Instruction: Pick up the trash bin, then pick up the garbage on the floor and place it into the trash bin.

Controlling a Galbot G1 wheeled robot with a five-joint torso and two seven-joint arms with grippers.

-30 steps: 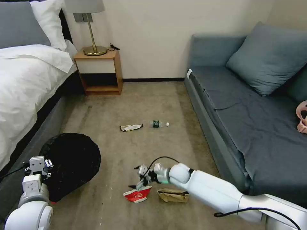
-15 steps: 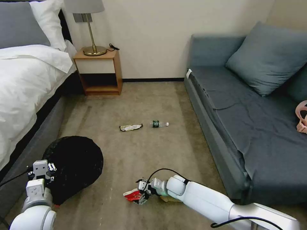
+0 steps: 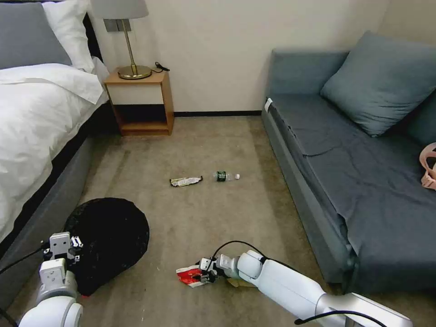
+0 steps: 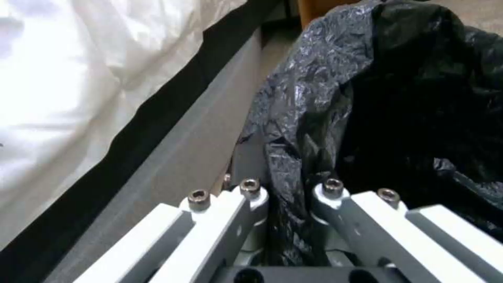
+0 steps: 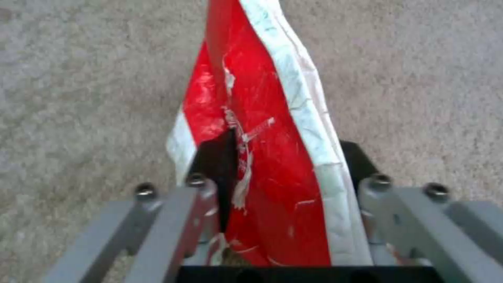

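Observation:
The trash bin, lined with a crinkly black bag, hangs tilted beside the bed at the lower left. My left gripper is shut on its rim, one finger on each side of the bag. On the carpet lies a crumpled red-and-white packet. My right gripper is down on it, with the packet filling the gap between both pads. A brown paper bag peeks out behind that wrist. Farther off lie a yellow-silver wrapper and a small green-labelled bottle.
A white bed runs along the left. A wooden nightstand with a lamp stands at the wall. A grey sofa lines the right, with a pink item on it. Open carpet lies between them.
My right gripper has come down from above the packet to the floor and now brackets it. The bin and my left gripper have drifted slightly lower and rightward. The view hardly shifted.

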